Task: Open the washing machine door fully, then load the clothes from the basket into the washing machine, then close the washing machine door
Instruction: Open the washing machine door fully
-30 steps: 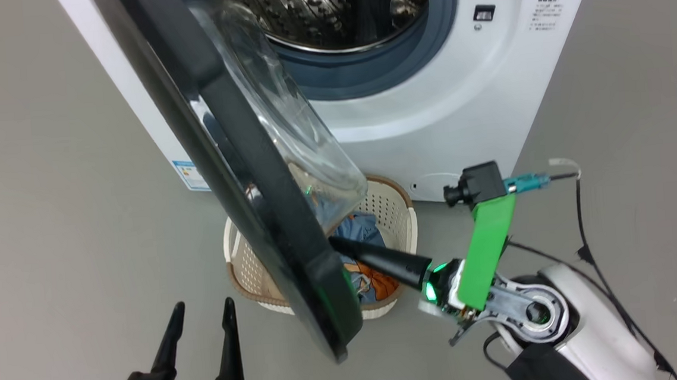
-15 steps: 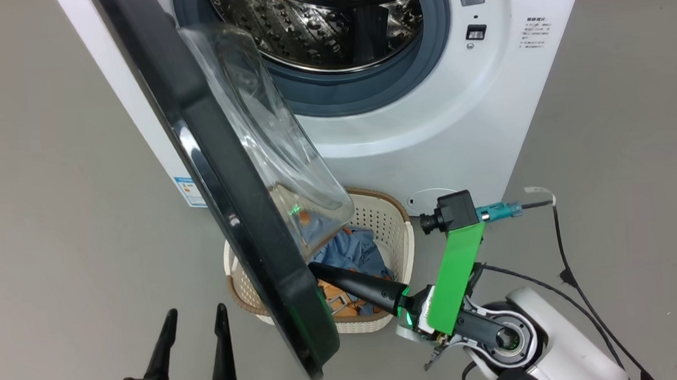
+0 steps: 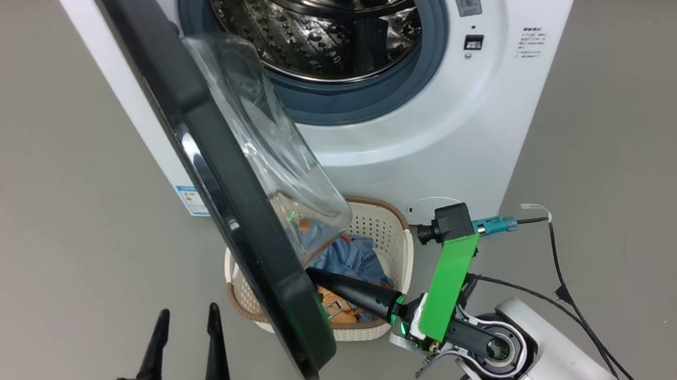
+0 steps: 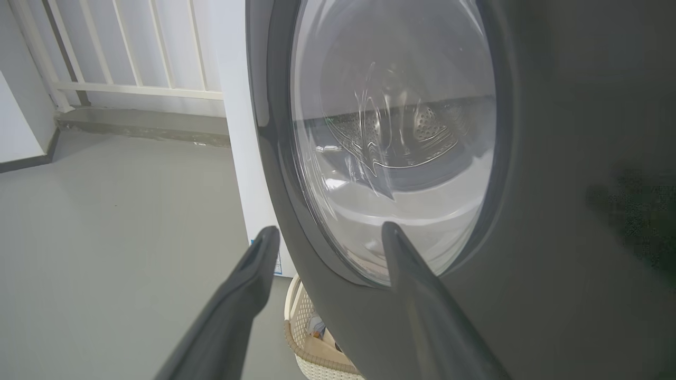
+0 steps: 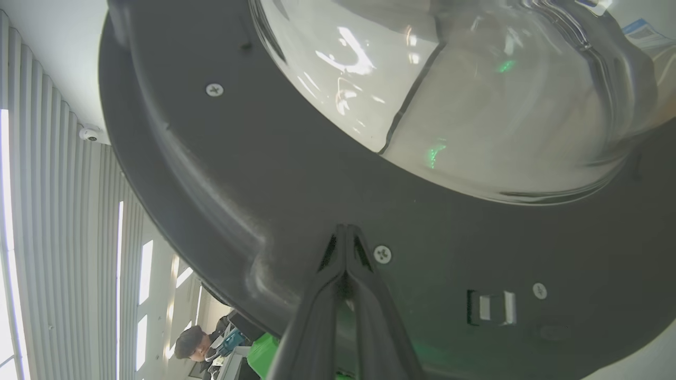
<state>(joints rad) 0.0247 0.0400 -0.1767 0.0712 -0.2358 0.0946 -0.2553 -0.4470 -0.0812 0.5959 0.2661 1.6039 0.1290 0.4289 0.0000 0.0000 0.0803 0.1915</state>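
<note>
The right claw [image 3: 314,273] is seen clenched, its two dark fingers pressed together with nothing between them. In the right wrist view its tips [image 5: 344,228] are set against the inner black rim of the washing machine door [image 5: 264,174], just beside a screw [image 5: 382,254] and below the bulging glass. The left claw [image 3: 187,312] is held released and empty at the lower left. In the left wrist view its spread fingers [image 4: 330,232] are pointed at the outer face of the door [image 4: 554,158], apart from it.

The door [image 3: 218,180] is found part-way open, swung out from the left side of the washing machine [image 3: 431,148], so that the steel drum [image 3: 327,30] and the grey rubber ring [image 3: 367,95] are exposed. The basket [image 3: 388,222] is placed on the floor [image 3: 47,204] just in front of the machine, partly hidden behind the door's lower edge. The clothes [image 3: 349,261], blue and orange, are seen lying inside the basket, just beyond the right claw's fingers.
</note>
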